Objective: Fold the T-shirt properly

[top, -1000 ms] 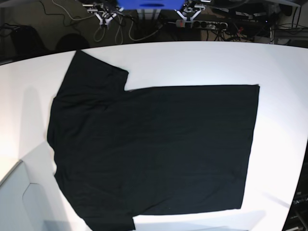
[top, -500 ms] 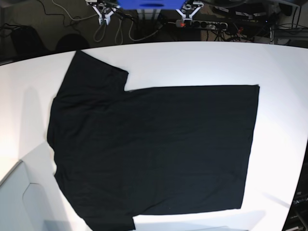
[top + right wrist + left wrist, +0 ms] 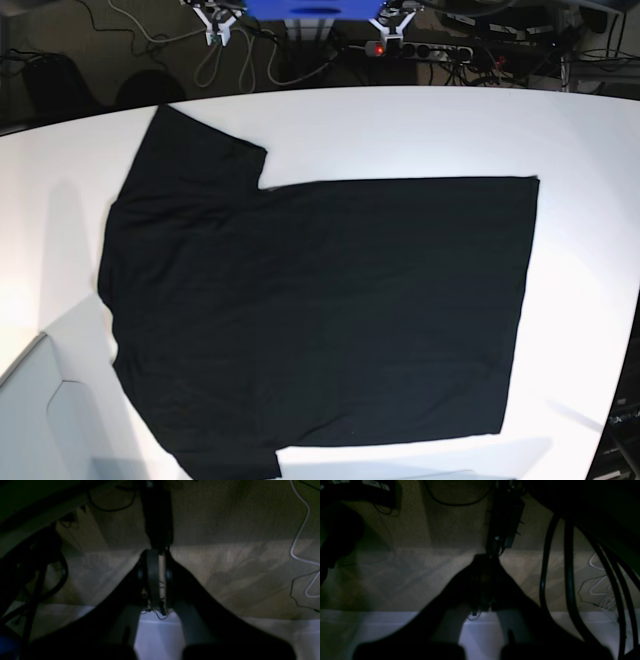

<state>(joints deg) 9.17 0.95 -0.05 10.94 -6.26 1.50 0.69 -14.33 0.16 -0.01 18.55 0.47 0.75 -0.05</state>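
Observation:
The black T-shirt point(image 3: 320, 310) lies spread flat on the white table point(image 3: 400, 130), plain side up, with one sleeve toward the far left and the hem at the right. No print shows. My right gripper point(image 3: 215, 25) and left gripper point(image 3: 388, 25) hang beyond the table's far edge, well away from the shirt. In the left wrist view the left gripper point(image 3: 486, 557) is shut and empty over the carpet. In the right wrist view the right gripper point(image 3: 157, 552) is shut and empty too. Neither wrist view shows the shirt.
A power strip and cables point(image 3: 440, 48) lie on the floor behind the table, with a blue object point(image 3: 300, 8) between the arms. A pale grey box point(image 3: 40, 420) sits at the near left corner. Dark gear point(image 3: 625, 430) stands at the right edge.
Both grippers have drawn back a little toward the top edge of the base view. The T-shirt has not moved.

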